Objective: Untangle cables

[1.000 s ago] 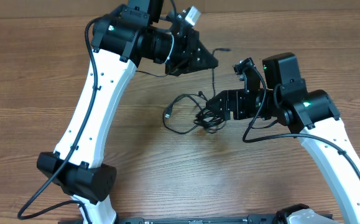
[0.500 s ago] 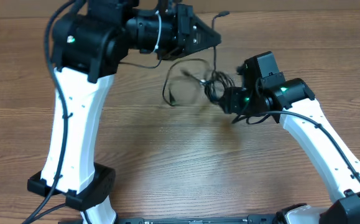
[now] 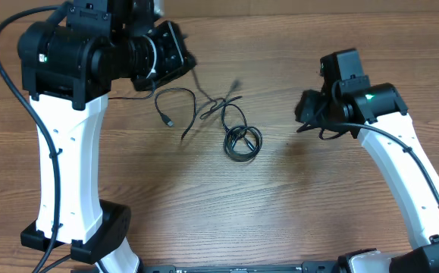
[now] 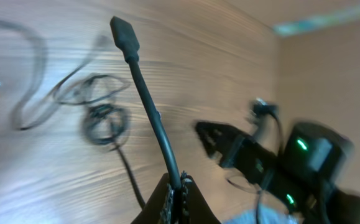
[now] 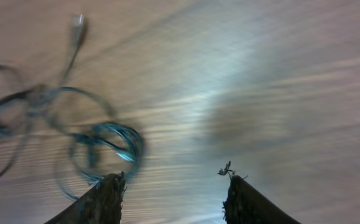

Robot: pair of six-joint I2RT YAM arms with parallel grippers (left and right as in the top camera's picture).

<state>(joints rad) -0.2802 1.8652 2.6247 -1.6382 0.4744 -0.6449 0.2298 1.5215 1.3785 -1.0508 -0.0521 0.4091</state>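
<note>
The wooden table (image 3: 227,220) carried everything, and the white left arm (image 3: 67,152) and right arm (image 3: 401,167) reached in from either side. Between them lay the cables (image 3: 217,105), thin black cords in a loose tangle. They were spread just beside the left pincer (image 4: 176,188) and well apart from the right pincer (image 5: 173,179). The left pincer was clamped tight on a gripped cable (image 4: 155,118). Its short free end stood out ahead of the fingertips and finished in a black plug (image 4: 122,31). The right pincer stood with its jaws half open and nothing between them. Ahead of it and to its left sat the tightest part, a small coil (image 3: 239,139) of several turns. Beyond that coil lay a silver-tipped USB plug (image 5: 77,23).

We judged these cords light and limp over any length. The short stretch past the left fingertips held itself straight, so they would be stiff only close to a grip. The jacket looked smooth and would likely slip through a slack pinch. Pulling hard on one strand risked cinching the coil. We reckoned the best hold for the empty pincer was on the coil's outer turn or just behind a plug, where the moulded body gives a stop. From there a strand could be drawn away from the gripped one.
</note>
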